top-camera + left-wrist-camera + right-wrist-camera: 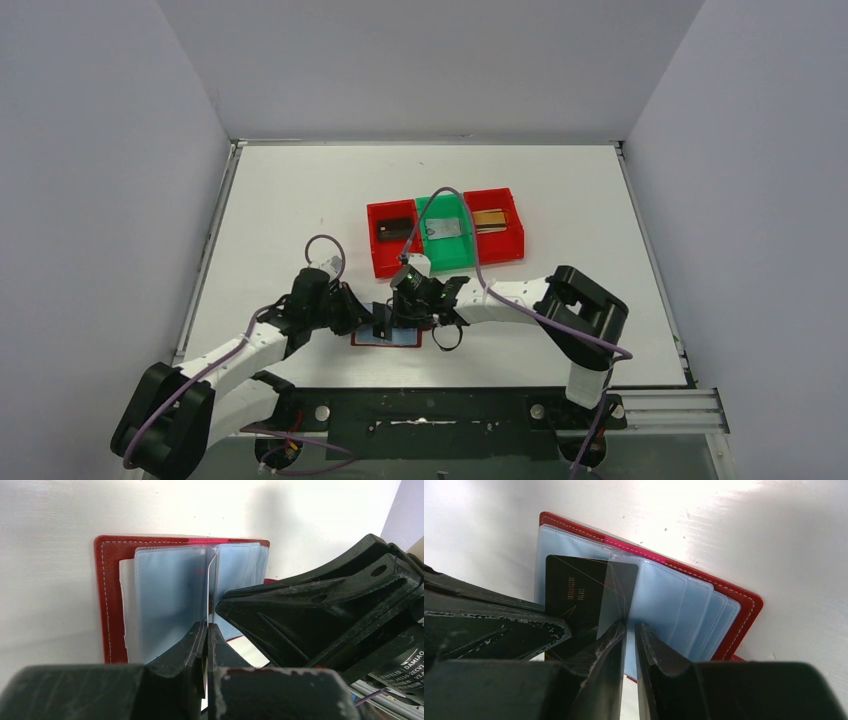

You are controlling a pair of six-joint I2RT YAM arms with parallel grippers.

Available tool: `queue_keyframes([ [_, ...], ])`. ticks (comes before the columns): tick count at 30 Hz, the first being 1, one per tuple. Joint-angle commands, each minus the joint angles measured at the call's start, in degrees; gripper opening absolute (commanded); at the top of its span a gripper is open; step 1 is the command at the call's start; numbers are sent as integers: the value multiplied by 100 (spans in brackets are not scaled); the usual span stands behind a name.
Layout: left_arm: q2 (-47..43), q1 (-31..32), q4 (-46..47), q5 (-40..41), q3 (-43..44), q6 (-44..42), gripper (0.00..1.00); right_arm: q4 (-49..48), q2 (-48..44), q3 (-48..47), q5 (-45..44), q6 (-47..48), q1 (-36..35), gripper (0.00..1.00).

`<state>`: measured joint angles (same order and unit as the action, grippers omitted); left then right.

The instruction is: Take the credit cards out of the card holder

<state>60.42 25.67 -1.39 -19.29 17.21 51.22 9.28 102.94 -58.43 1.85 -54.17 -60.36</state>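
The dark red card holder (385, 339) lies open on the table near the front edge, its pale blue sleeves fanned out (107, 600) (734, 595). A dark credit card (574, 590) sticks partly out of a clear sleeve (616, 595). My left gripper (207, 625) (381, 320) is shut on this card, which shows edge-on in the left wrist view (212, 580). My right gripper (630, 625) (403, 312) faces it from the right. Its jaws are almost together on the edge of the clear sleeve.
Three bins stand side by side behind the wallet. A red bin (382, 262) holds a dark card (396, 230), a green bin (450, 262) a silvery card (446, 229), and a red bin (512, 245) a gold card (489, 218). Both arms crowd the wallet.
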Motion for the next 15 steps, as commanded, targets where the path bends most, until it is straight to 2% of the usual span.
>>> queue_keyframes([
  [1,63,-53,-143,2,289,-190,0,428,227,108,-281,-4,-9,16],
  [4,23,-62,-414,186,457,-254,0,1017,310,2,-699,-63,-77,15],
  [15,-122,-244,-925,122,687,-590,0,682,163,58,-447,1,-15,15],
])
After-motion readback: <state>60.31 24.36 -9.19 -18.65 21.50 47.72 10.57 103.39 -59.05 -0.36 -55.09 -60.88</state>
